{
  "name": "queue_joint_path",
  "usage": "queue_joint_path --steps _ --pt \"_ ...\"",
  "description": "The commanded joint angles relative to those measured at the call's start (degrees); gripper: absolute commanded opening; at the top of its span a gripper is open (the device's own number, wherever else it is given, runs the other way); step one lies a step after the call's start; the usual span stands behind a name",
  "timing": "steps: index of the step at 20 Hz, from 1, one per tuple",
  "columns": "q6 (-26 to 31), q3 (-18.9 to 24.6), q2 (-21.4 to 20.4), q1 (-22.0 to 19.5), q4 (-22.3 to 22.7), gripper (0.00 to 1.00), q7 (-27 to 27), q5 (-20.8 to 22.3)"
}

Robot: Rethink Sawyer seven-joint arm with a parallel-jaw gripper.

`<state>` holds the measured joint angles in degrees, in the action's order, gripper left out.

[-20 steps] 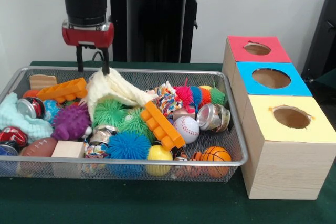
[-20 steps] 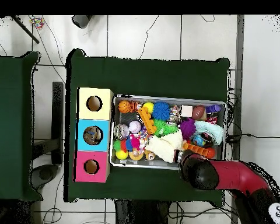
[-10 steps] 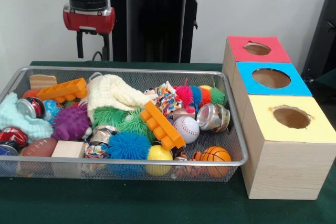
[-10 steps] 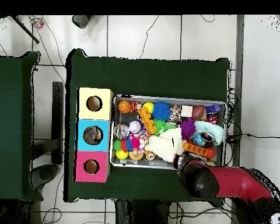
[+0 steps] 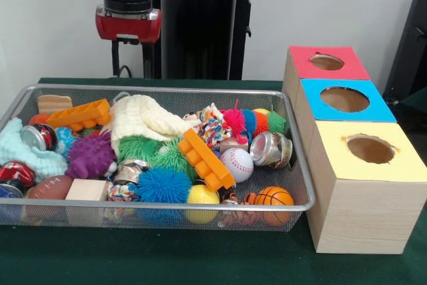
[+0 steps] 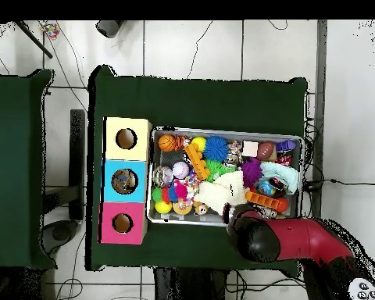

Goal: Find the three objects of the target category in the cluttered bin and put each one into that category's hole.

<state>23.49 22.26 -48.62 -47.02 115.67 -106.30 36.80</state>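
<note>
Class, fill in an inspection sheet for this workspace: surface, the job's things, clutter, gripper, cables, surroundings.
Surface: green-covered table.
Job's things: wire mesh bin crammed with toys; three wooden boxes with holes beside it, red, blue and yellow.
Clutter: cream cloth, orange building blocks, baseball, mini basketball, blue spiky ball, crushed cans.
Gripper: gripper open, empty, above the bin's far rim.
Cables: loose cables on the floor in the overhead view.
Surroundings: white tiled floor, second green table.
</note>
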Motion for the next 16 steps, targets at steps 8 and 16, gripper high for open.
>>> queue_joint_path --steps 8,16 --pt "0.50 -2.97 9.30 0.96 -3.93 1.00 -0.66 2.72" --pt "-1.89 -2.62 11.07 -2.35 -2.71 1.00 1.99 4.61"
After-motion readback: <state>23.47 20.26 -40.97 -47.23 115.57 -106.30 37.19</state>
